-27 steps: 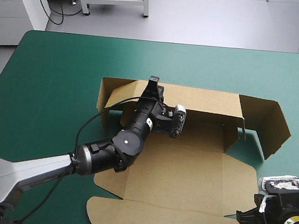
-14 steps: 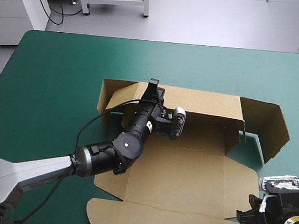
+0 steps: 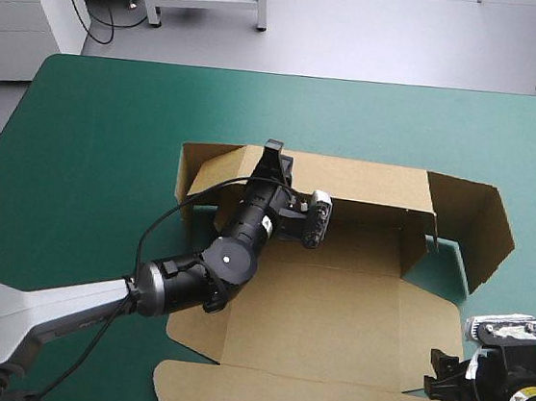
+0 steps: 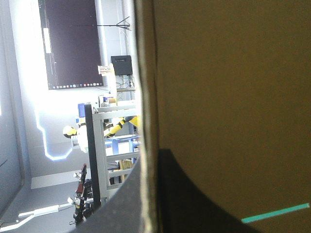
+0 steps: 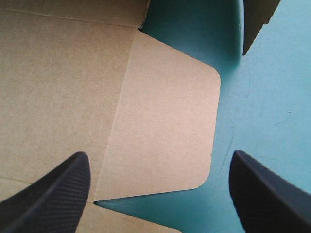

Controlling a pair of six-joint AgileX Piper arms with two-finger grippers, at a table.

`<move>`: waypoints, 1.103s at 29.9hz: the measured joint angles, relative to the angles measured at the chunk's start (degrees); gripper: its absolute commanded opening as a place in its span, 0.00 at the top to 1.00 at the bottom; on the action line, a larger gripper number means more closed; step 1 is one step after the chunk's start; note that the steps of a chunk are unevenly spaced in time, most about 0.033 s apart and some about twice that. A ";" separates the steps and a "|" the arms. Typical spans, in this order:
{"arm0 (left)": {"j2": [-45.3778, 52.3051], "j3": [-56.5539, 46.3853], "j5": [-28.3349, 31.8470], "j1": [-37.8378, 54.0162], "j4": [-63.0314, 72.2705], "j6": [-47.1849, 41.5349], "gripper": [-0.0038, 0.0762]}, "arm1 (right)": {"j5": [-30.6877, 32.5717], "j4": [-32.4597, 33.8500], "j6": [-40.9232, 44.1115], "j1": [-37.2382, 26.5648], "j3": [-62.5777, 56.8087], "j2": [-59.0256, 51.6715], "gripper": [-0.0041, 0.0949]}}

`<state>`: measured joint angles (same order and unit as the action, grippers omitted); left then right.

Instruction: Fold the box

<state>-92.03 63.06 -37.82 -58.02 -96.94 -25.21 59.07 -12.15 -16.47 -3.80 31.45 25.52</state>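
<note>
Box: cut-sheet brown board box [image 3: 334, 305], mid-table on teal-green cover [image 3: 102, 124]; base flat, far wall [image 3: 367, 183] raised.
Left gripper: black-fingered left gripper [image 3: 273, 155] pinched on the far wall's top edge near its left end, board between the fingers.
Right gripper: right gripper [image 5: 158, 160] spread wide, holding nothing, over the box's rounded right flap [image 5: 165, 126].

The raised wall [image 3: 367, 181] of the box [image 3: 334, 305], clamped in my left gripper [image 3: 274, 151], blocks its way ahead. Ahead of my right gripper [image 5: 158, 155]: flat flap [image 5: 165, 121], bare cover [image 5: 262, 107], passable.
</note>
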 measured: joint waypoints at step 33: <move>-1.46 -0.04 -3.91 0.00 1.28 0.00 0.96 | -3.10 1.39 7.34 0.00 54.18 54.52 0.27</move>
<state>-93.50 63.02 -41.73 -58.02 -95.66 -25.21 55.96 -10.77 -9.13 -3.80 85.63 80.04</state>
